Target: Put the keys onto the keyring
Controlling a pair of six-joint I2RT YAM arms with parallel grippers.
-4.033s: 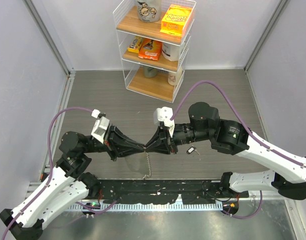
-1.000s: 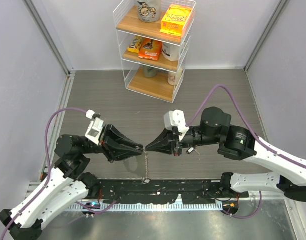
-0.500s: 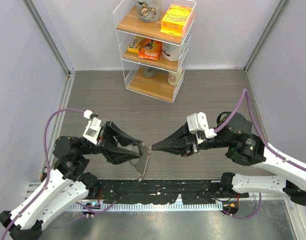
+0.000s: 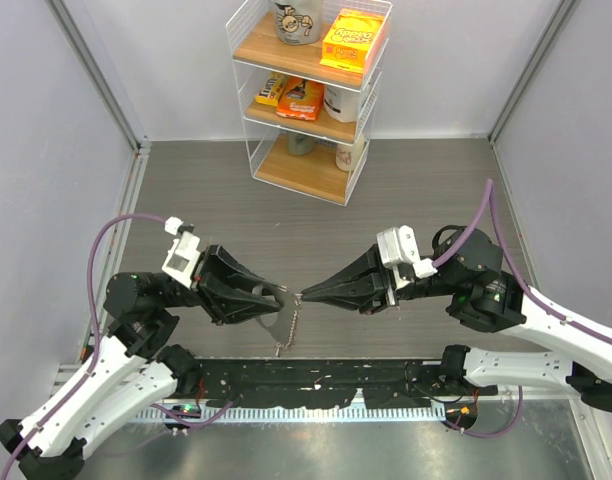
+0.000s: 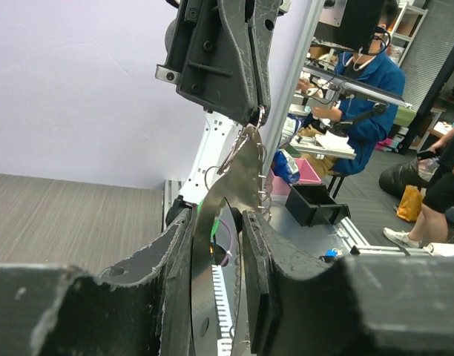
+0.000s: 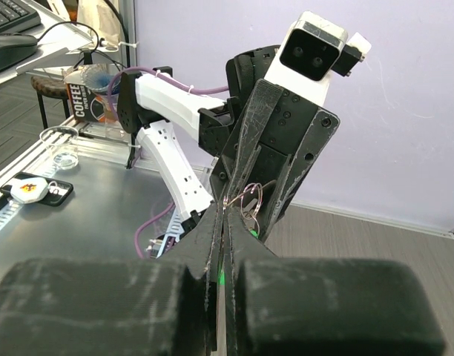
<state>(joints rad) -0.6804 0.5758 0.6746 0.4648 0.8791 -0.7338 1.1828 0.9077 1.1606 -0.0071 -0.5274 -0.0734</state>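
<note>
Keyring point(image 4: 289, 325) at centre frame between both tips, chain trailing down-frame. Right gripper point(image 4: 308, 295) clenched at its loop. Left gripper point(image 4: 282, 298) part-spread around it, can't tell if gripping. Both equally near.

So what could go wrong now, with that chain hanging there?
The right gripper pinches the keyring only by thin wire at its very tips; a slip could drop the dangling chain onto the table. The left gripper has its jaws apart around the ring, so its hold may be loose. Both grippers sit tip to tip and might bump.
</note>
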